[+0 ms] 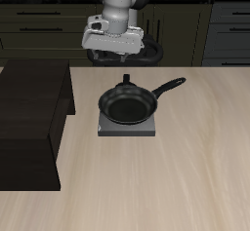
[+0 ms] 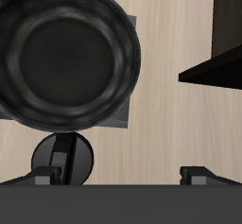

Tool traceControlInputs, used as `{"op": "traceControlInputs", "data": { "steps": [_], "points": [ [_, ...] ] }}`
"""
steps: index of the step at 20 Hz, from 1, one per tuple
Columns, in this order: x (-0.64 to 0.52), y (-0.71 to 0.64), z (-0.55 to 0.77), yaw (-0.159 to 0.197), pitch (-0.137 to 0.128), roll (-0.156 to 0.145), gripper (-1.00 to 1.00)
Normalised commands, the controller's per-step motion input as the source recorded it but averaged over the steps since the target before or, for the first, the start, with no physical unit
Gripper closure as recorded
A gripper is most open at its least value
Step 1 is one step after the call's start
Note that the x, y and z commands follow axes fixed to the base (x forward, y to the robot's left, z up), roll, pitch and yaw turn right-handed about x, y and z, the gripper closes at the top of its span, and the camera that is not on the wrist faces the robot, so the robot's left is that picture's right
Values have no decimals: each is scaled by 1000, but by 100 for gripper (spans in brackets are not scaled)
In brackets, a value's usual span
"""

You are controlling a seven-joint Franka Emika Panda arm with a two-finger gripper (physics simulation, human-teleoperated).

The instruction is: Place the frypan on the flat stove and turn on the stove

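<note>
- Bench carries a dark cabinet beside my work area.
- Pan sits on the stove.
- Fingers spread wide, empty, over the knob; I could slip off it and nudge the pan.

Even, soft light from above; the table looks bright, the cabinets behind stay dim. Renders coarse, slightly blurred, shadows faint, no glare.

frypan on flat stove; cabinet beside
</note>
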Motion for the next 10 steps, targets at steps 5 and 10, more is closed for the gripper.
{"op": "traceControlInputs", "data": {
  "steps": [5, 10],
  "points": [
    [-398, 178, 72, -14, -36, 26, -100],
    [-182, 111, 15, -12, -18, 6, -100]
  ]
}}
